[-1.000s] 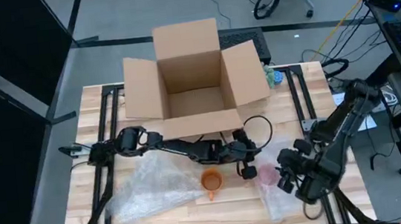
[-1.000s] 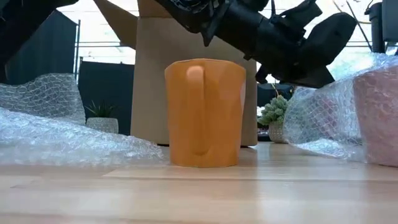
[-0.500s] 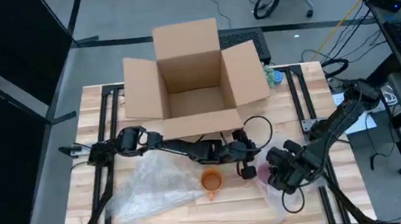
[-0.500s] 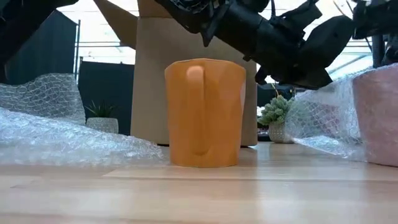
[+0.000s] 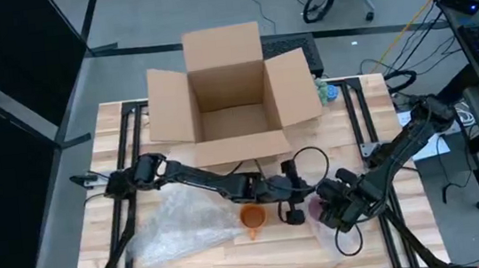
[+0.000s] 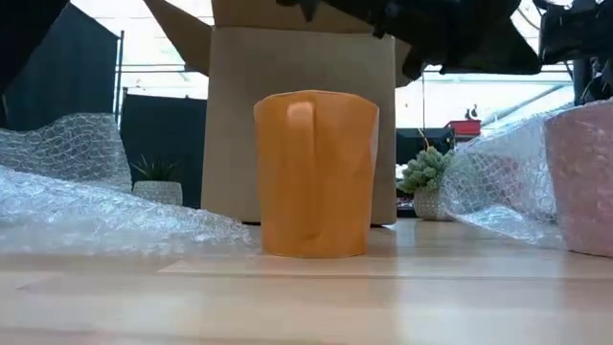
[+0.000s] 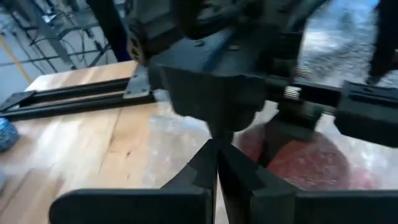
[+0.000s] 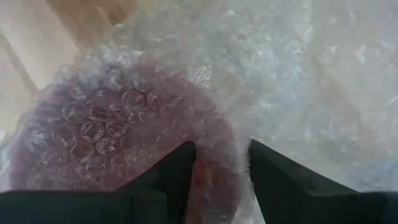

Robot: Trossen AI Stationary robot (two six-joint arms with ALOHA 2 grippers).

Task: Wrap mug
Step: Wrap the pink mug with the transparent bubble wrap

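wooden slats make up the surface (image 5: 191, 264) before us, with an open cardboard box (image 5: 228, 95) at its far side and a loose sheet of bubble wrap (image 5: 182, 222) lying toward our left. we see the orange mug (image 5: 251, 216) upright near the middle, unwrapped, just beside that sheet. our left pincer (image 5: 294, 210) hangs between the orange mug and a pink mug (image 8: 118, 134), its fingers (image 7: 214, 171) pressed together with nothing between them. our right pincer (image 8: 221, 165) sits over the pink mug, which is covered in bubble wrap, with its fingers narrowly parted around a fold of the wrap at the mug's edge.
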